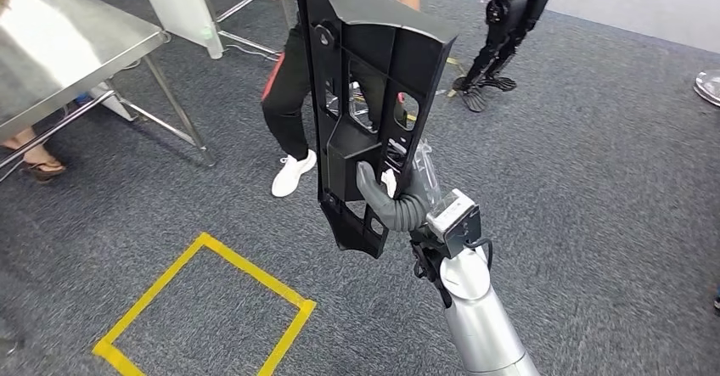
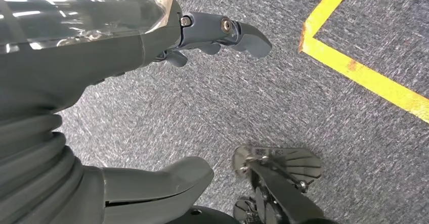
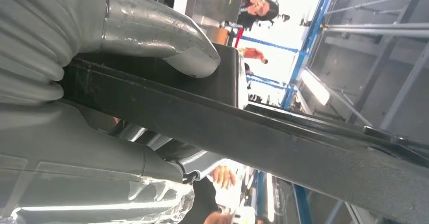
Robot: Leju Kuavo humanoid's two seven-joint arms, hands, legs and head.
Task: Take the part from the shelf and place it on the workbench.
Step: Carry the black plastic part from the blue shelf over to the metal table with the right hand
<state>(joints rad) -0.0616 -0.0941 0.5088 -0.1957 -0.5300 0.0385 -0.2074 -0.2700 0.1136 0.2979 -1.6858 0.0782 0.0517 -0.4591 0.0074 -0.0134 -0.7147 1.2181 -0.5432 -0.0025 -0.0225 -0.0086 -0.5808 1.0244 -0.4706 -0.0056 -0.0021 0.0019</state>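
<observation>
A long black plastic part (image 1: 374, 62) with ribs and cut-outs stands nearly upright in front of me, over the carpet. My right hand (image 1: 399, 202) grips it near its lower end, thumb wrapped over the front. Up close, the right wrist view has the thumb (image 3: 152, 32) pressed on the part's black edge (image 3: 283, 133). My left hand (image 2: 76, 67) hangs over the grey carpet with its fingers (image 2: 238, 34) and thumb apart, holding nothing. The steel workbench (image 1: 59, 45) stands at the far left, well apart from the part.
A person in black trousers and white shoes (image 1: 293, 172) sits just behind the part. Another dark humanoid robot (image 1: 501, 28) stands at the back right. A yellow tape square (image 1: 204, 308) marks the carpet at the lower left, and its corner lies near my left hand (image 2: 364, 75).
</observation>
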